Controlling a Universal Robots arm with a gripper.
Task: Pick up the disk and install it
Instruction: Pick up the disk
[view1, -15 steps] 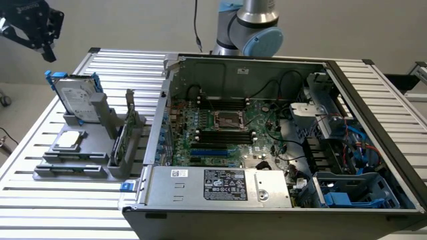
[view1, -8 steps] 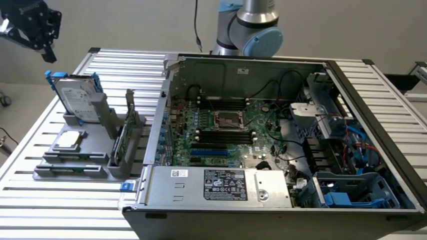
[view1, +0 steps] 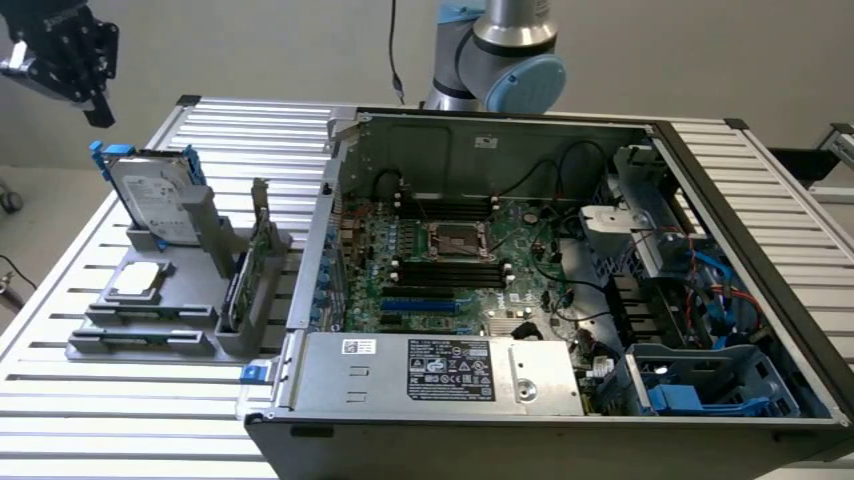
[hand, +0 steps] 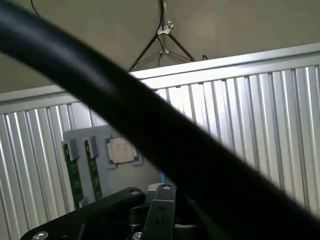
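Cabling is my main trouble: a thick black cable (hand: 165, 150) slants across the wrist view and covers much of the grey holder (hand: 95, 137) behind it. Of that holder I can make out two green cards (hand: 73, 175), the small square chip (hand: 121, 150) and a sliver of blue (hand: 163, 176) that I cannot identify.

In the exterior view, starting from its left, the hand (view1: 99, 112) hangs at the top corner, partly cut off by the frame edge, closed with nothing in it. The disk (view1: 154, 195) stands upright on edge in the holder's rear slot on the bench (view1: 80, 400). It is below the hand, slightly toward the exterior view's right, and only a short gap from it. Further right comes a circuit card (view1: 260, 240), then the open computer case (view1: 441, 140), whose far end is crowded with wires and hard to read.
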